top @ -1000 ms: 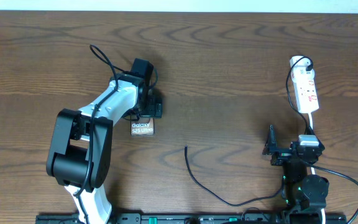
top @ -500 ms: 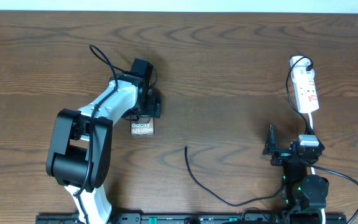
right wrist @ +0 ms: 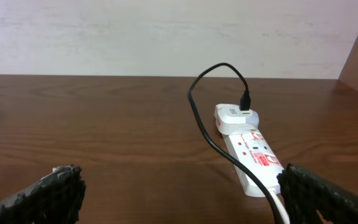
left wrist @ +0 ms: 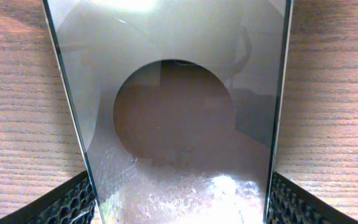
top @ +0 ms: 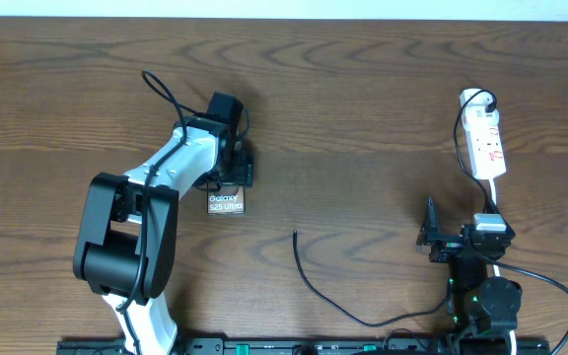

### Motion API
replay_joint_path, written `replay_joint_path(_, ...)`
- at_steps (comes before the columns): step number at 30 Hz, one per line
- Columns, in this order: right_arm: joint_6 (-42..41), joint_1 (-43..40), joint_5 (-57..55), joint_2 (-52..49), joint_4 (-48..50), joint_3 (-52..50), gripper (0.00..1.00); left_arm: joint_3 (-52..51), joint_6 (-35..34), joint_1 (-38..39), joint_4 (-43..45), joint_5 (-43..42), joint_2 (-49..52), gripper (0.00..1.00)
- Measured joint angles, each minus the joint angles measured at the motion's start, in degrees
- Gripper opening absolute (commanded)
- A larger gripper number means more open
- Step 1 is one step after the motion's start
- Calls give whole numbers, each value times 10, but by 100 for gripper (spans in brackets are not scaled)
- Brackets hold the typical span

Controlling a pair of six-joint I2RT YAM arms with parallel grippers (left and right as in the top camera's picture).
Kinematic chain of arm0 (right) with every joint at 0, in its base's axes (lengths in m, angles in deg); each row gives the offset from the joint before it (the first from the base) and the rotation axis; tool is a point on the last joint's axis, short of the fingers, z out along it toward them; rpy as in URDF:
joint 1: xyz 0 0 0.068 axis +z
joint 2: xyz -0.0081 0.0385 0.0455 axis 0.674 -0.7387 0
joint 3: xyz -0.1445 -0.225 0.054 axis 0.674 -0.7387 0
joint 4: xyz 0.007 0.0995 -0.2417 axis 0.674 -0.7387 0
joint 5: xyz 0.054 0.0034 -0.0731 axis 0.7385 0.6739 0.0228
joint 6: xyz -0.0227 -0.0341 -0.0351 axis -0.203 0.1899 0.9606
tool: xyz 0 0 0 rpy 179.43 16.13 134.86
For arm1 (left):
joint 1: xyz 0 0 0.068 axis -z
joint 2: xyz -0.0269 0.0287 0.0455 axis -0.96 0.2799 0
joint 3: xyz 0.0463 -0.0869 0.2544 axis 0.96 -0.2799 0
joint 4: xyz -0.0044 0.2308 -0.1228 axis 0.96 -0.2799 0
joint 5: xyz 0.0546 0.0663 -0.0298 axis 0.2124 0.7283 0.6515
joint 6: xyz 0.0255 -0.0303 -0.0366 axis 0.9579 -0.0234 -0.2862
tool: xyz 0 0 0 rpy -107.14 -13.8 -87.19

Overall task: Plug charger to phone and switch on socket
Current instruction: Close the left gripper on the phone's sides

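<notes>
Left claw (left wrist: 179, 202) straddles the phone (top: 226, 203) left of bench centre; gripping or not, I cannot tell. Right claw (right wrist: 182, 196) gapes wide, empty. Socket (top: 485, 143) near right edge; charger (top: 297, 240) end front-centre.

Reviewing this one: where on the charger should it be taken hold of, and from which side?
Take the charger just behind the small plug at its free end, coming straight down from above. It lies flat on the table, clear of the phone, and that last stretch is nearly straight, so jaws closing across it leave the plug tip free.
</notes>
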Motion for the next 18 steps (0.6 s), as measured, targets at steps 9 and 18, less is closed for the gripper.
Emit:
replay_joint_path(9, 0, 0, 0, 0, 0, 0, 99, 0, 0, 0, 0, 0, 0, 77)
replay_joint_path(18, 0, 0, 0, 0, 0, 0, 99, 0, 0, 0, 0, 0, -1, 70)
